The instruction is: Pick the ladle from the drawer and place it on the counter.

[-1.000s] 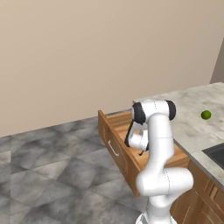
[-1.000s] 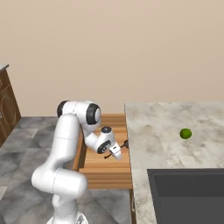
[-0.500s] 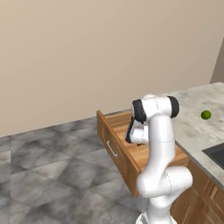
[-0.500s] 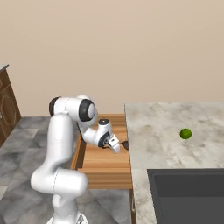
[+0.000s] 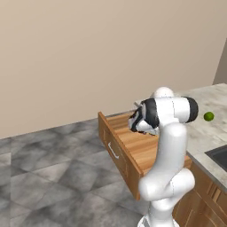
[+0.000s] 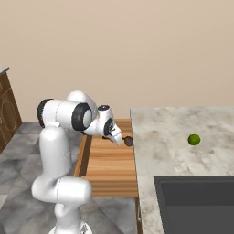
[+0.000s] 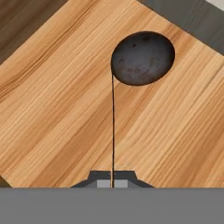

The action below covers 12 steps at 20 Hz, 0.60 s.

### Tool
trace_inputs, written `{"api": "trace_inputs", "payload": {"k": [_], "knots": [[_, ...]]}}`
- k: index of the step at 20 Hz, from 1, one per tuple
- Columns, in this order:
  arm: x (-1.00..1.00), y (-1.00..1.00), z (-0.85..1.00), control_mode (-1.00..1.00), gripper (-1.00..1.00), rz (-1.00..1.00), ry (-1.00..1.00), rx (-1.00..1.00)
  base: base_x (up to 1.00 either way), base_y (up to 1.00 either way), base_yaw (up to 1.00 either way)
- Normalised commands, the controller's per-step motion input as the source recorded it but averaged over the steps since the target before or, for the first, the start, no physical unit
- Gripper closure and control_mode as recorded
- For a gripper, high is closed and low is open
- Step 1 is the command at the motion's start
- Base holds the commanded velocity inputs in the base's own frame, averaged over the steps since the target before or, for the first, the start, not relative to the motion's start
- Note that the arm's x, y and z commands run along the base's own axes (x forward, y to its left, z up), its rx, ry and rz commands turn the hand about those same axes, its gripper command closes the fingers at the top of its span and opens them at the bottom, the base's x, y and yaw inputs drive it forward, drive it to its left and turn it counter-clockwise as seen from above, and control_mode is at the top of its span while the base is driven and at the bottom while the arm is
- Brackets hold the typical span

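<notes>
The ladle (image 7: 142, 57) shows its round dark bowl at the top of the hand view, and its thin black handle runs straight down to my gripper (image 7: 112, 181), which is shut on the handle's middle. In the right base view the gripper (image 6: 118, 138) hangs over the back part of the open wooden drawer (image 6: 109, 169), with the ladle's bowl (image 6: 129, 141) close to the counter's left edge. The plank floor of the drawer (image 7: 57, 113) lies under the ladle. The marbled counter (image 6: 173, 146) stretches to the right. The arm's hand hides the ladle in the left base view, above the drawer (image 5: 133, 148).
A small green ball (image 6: 194, 139) lies on the counter, also seen at the right of the left base view (image 5: 208, 116). A dark sink basin (image 6: 196, 205) is sunk into the counter's near right. Grey tiled floor spreads left of the drawer.
The arm has swung up and towards the back of the drawer, carrying the ladle with it. The ball has stayed put.
</notes>
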Motion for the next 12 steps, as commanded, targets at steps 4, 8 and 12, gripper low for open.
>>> {"api": "trace_inputs", "payload": {"k": [4, 8, 12], "knots": [[-0.22, 0.75, 1.0, -1.0, 1.0, 0.12, 0.05, -0.04, 0.0, 0.0, 0.0], [-0.23, 0.64, 1.0, -1.0, 1.0, 0.19, 0.01, -0.07, 0.0, 0.0, 0.0], [-0.01, 0.02, 1.0, -1.0, 1.0, 0.04, -0.16, -0.01, 0.0, 0.0, 0.0]]}}
